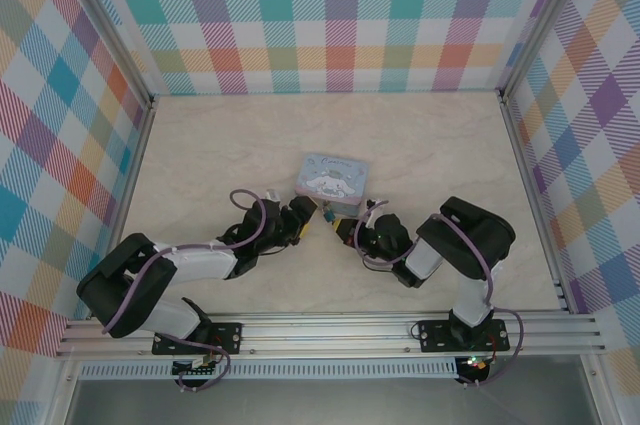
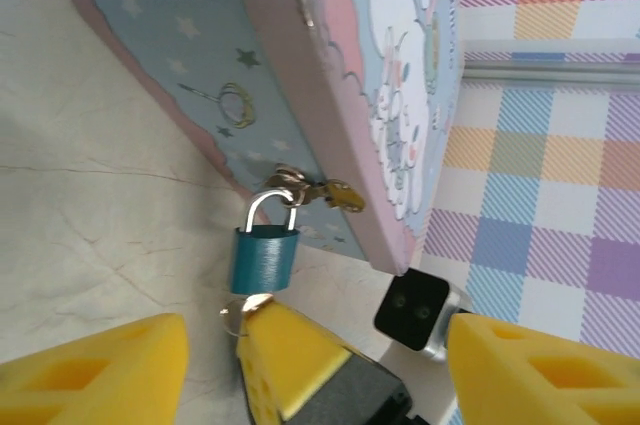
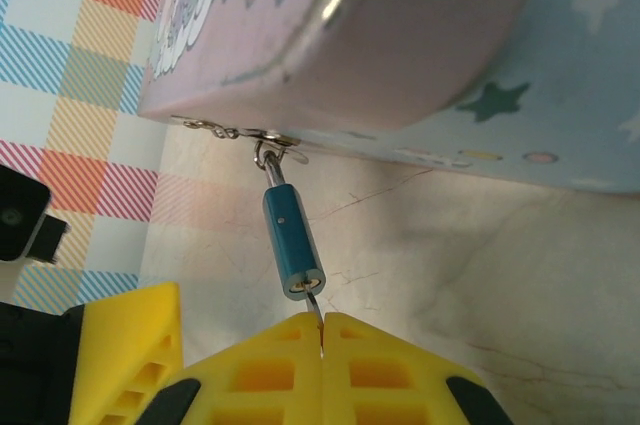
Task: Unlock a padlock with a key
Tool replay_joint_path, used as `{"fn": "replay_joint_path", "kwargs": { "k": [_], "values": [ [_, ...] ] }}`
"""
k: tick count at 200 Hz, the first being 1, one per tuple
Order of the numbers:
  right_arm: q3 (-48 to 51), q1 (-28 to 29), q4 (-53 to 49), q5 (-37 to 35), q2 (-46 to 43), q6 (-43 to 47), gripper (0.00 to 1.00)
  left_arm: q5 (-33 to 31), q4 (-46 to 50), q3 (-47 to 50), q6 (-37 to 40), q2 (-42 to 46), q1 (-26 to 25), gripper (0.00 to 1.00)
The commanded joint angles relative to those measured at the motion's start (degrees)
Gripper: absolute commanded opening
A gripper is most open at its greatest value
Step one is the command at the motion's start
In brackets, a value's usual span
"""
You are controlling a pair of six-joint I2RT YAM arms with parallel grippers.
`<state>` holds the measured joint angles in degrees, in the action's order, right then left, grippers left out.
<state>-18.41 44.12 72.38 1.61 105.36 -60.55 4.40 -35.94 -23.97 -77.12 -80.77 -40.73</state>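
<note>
While the padlock hangs from the latch of the tin, the right gripper pinches the key at its keyhole; the left gripper gapes wide beside the tin.

The 2 arms reach inward, left tool spread wide, right tool pinched tight.

Bright, even, diffuse light fills the top view; the pale surface carries only faint, soft shadows beside the arms. At the right wrist the tin casts a soft shadow under itself, and a thin glare streak lines its rim. The padlock and key look sharp, the near yellow fingers slightly soft.
</note>
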Motion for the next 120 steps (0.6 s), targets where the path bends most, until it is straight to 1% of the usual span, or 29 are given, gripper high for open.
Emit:
{"fn": "replay_joint_path", "kwargs": {
  "k": [1,27,69,120],
  "values": [
    [0.22,0.88,-0.49,-2.31,-1.13,-4.25,0.01,0.14,-2.18,0.92,0.14,-0.02,0.13,0.63],
    [-0.04,0.88,0.81,-2.62,-0.77,-5.78,0.01,1.55,-5.13,0.74,0.13,-1.79,0.12,0.56],
    [-0.38,0.93,0.88,-2.71,-0.94,-6.67,0.01,3.76,-10.59,-1.02,0.27,-7.92,-0.43,0.47],
    [-1.19,1.1,0.88,-2.12,-0.25,-6.64,0.01,2.8,-11.86,-3.43,3.95,-12.38,-0.97,0.46]
  ]
}}
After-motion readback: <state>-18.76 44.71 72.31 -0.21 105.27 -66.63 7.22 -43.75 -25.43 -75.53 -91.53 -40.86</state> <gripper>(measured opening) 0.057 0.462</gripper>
